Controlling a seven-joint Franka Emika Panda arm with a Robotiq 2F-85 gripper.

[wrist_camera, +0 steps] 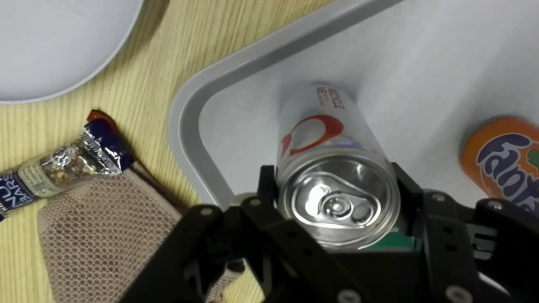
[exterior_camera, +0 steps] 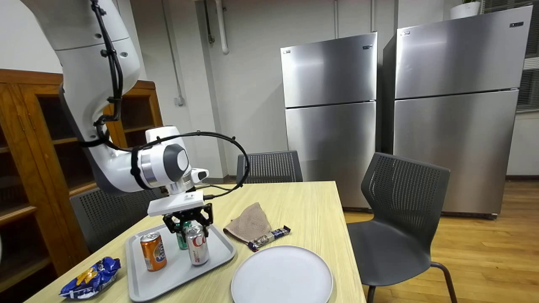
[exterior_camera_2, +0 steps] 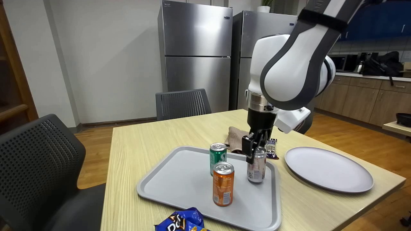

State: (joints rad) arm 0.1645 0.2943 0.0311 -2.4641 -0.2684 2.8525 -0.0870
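Observation:
My gripper (wrist_camera: pixel 335 179) has its two black fingertips against opposite sides of a silver can with red lettering (wrist_camera: pixel 343 202), just below the lid. The can, also in both exterior views (exterior_camera: pixel 197 248) (exterior_camera_2: pixel 257 171), is upright and appears to stand on the grey tray (exterior_camera_2: pixel 176 189), near one corner. The gripper comes from above in both exterior views (exterior_camera: pixel 189 233) (exterior_camera_2: pixel 257 152). An orange Fanta can (exterior_camera_2: pixel 223 189) and a green can (exterior_camera_2: pixel 217 156) stand upright on the tray, apart from the fingers. In the wrist view the green can (wrist_camera: pixel 391 241) is mostly hidden behind the silver can and gripper.
A light grey plate (exterior_camera: pixel 282 277) lies beside the tray. A brown mesh cloth (exterior_camera: pixel 249 225) and a wrapped nut bar (exterior_camera: pixel 269 238) lie near the tray's corner. A blue chip bag (exterior_camera: pixel 92 280) lies on the opposite side. Dark chairs (exterior_camera: pixel 400 235) stand around the table.

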